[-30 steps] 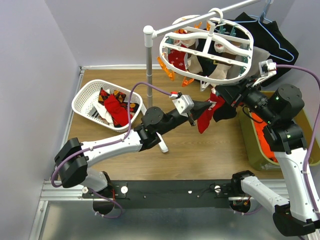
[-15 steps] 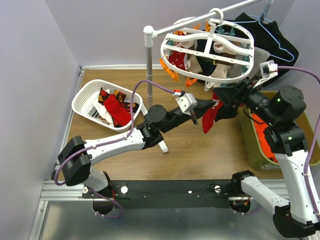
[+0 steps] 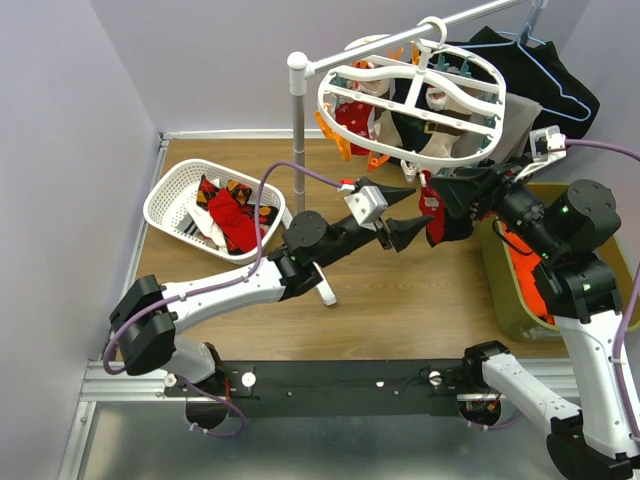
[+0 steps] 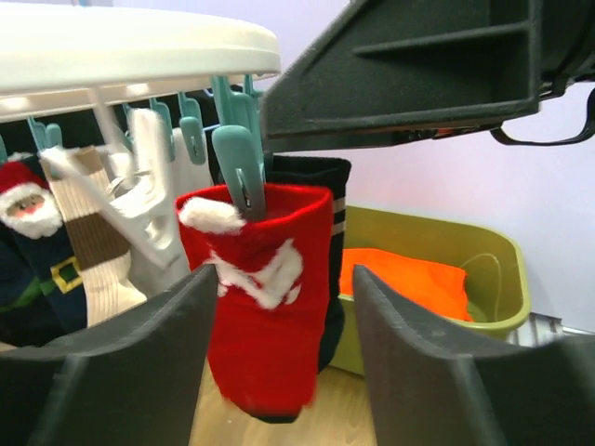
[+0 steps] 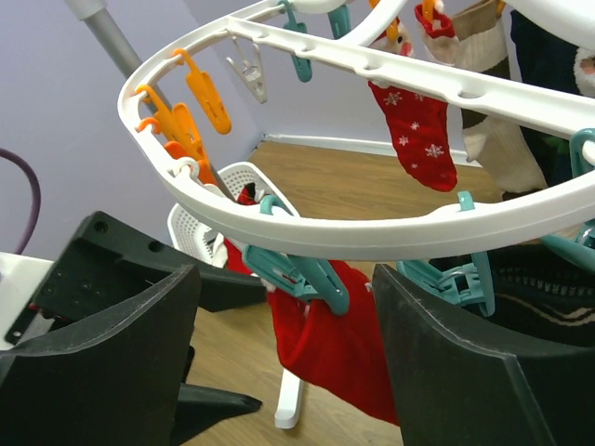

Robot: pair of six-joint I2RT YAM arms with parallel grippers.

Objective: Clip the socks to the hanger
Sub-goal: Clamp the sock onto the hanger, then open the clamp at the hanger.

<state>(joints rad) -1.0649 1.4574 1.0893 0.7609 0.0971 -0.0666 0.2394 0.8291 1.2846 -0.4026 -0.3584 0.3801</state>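
one red sock [image 4: 265,307], centre frame, hung by its cuff from a teal clip [image 4: 240,172] on the rim of the white hanger [image 4: 130,46], apparently pinned and needing no support, hence left gripper [image 3: 420,208] and right gripper [image 5: 284,288] both spread apart, empty, flanking it.

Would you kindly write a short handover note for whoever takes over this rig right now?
Left gripper: open and empty, facing the red sock.
Right gripper: open and empty, just below the hanger rim.
Done: the red sock hangs from a teal clip, and several other clipped socks are on the hanger too.
Left: more loose socks lie in the white basket on the left side of the table. Some orange clips look free.
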